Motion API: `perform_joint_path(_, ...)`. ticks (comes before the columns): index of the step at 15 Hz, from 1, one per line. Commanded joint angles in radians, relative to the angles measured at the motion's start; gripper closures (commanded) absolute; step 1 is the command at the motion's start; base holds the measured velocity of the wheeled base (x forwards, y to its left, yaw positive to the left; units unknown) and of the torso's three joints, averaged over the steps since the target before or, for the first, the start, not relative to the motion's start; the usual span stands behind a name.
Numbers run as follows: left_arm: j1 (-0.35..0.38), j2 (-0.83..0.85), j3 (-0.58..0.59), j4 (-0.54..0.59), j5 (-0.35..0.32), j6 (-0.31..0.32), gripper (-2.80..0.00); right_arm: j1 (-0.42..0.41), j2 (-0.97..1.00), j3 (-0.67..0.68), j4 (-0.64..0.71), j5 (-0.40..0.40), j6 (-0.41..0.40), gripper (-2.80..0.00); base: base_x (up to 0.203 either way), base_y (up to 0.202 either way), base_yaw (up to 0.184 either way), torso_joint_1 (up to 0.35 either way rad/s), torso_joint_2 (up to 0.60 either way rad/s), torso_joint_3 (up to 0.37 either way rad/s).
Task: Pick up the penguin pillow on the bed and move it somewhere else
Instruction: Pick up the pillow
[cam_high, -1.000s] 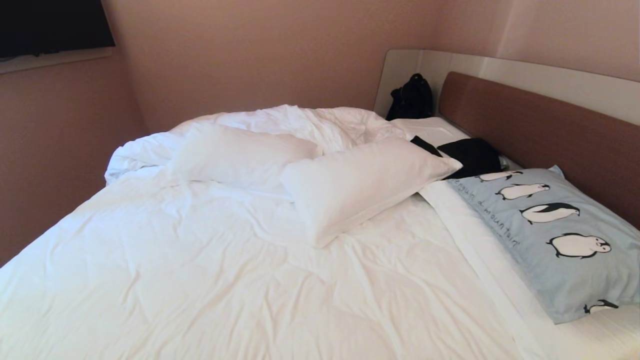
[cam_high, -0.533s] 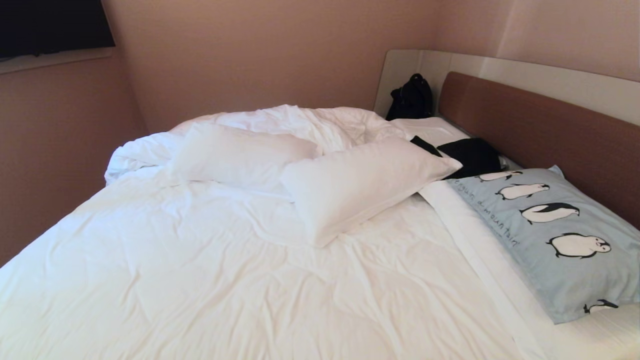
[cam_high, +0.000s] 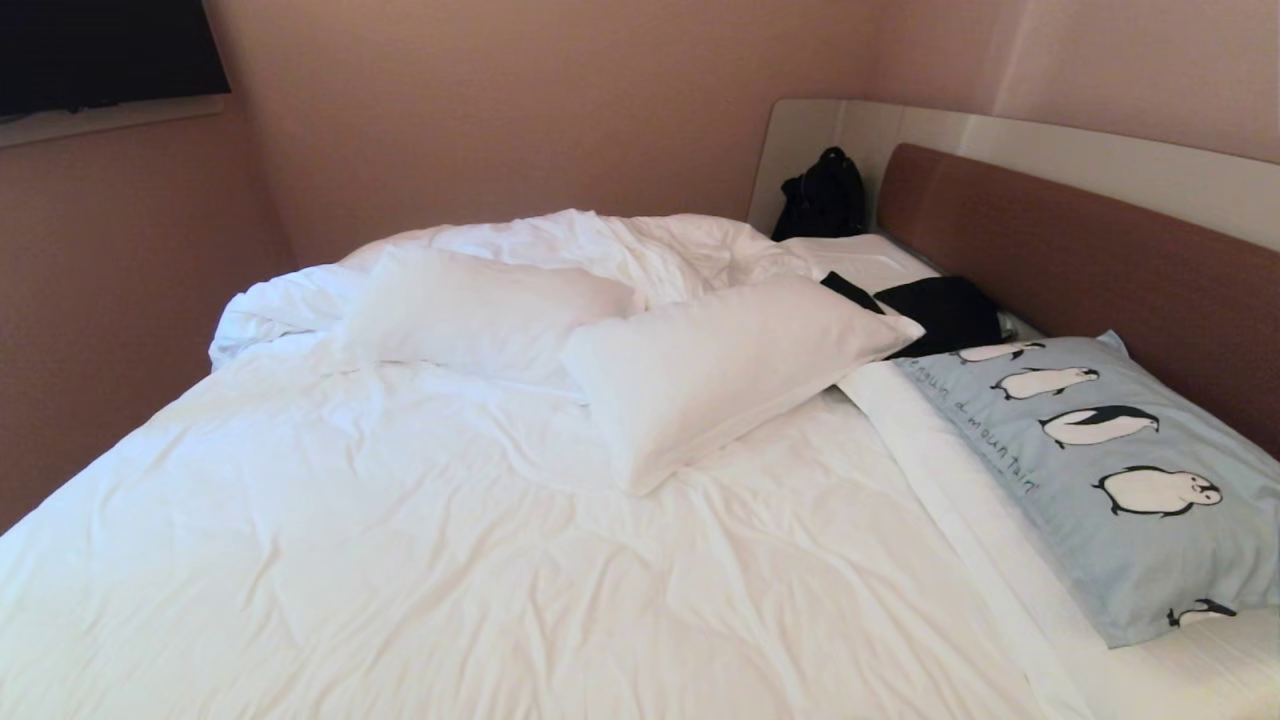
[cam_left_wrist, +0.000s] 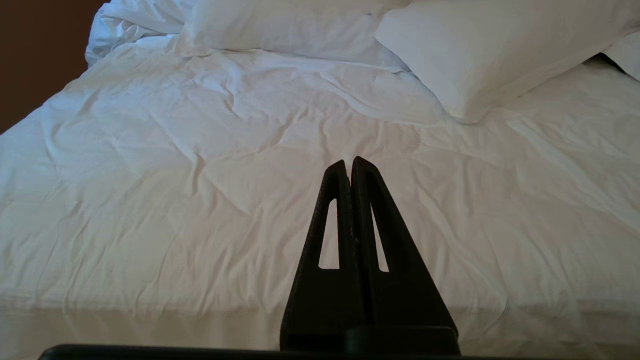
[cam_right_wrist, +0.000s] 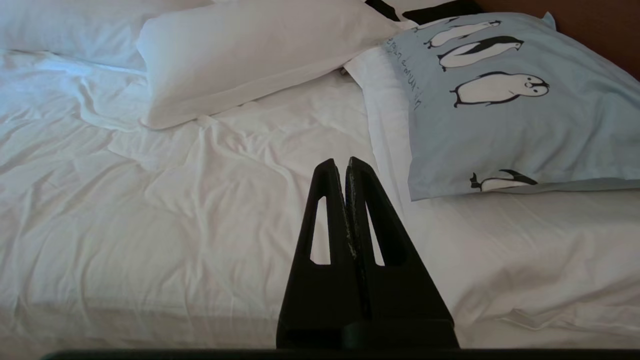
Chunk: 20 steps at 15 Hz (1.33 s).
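I'm at the approach: my right gripper, fingers pressed together, must spread and reach ahead-right to the penguin pillow.

Left pincer closed — over bed, empty

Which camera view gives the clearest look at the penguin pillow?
The head view: the penguin pillow lies nearly whole against the headboard, cut only by the picture's right edge. The right wrist view shows most of it beyond the shut right gripper, its far end cropped. The left wrist view shows none of it.
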Motion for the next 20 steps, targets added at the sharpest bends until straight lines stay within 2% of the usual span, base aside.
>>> perform_joint_path(1, 0.000, 0.000, 0.000, 0.000, 0.000, -0.001, 0.00, 0.000, 0.000, 0.001, 0.006, -0.006, -0.003, 0.00, 0.000, 0.000, 0.000, 0.000, 0.00, 0.000)
perform_joint_path(20, 0.000, 0.000, 0.000, 0.000, 0.000, -0.001, 0.00, 0.001, -0.002, 0.026, 0.017, -0.025, 0.018, 0.00, 0.000, 0.000, 0.000, 0.000, 0.00, 0.000)
